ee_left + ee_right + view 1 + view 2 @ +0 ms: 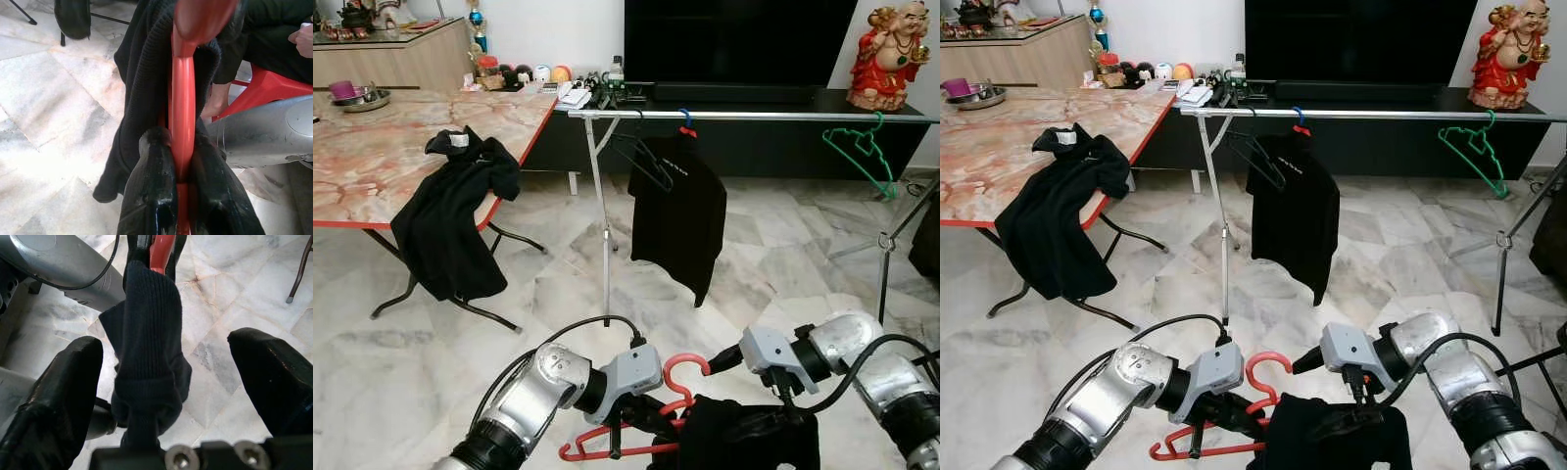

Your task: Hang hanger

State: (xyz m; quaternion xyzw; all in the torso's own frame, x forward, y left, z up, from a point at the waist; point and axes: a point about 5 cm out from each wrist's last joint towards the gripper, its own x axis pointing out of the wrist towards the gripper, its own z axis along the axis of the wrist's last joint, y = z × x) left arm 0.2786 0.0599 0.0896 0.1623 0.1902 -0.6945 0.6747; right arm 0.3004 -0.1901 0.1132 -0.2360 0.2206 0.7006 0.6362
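I've got the left gripper (182,161) with jaws clamped on one red hanger (646,416) carrying a black garment (744,436), low in front of me over the marble floor (734,284). The right gripper (166,382) has its jaws wide apart around a hanging fold of that garment (not pinching it). On the rail (754,116) I count three hangers: one black empty hanger (649,162), one holding a black shirt (680,215), one green hanger (862,147); one more black garment on tabletop (455,211).

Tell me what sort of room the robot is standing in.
Most likely a home living room: a large black television on a long low black cabinet, a pink marble-patterned folding table, a pale marble tile floor, and a metal clothes rail set up before the cabinet.
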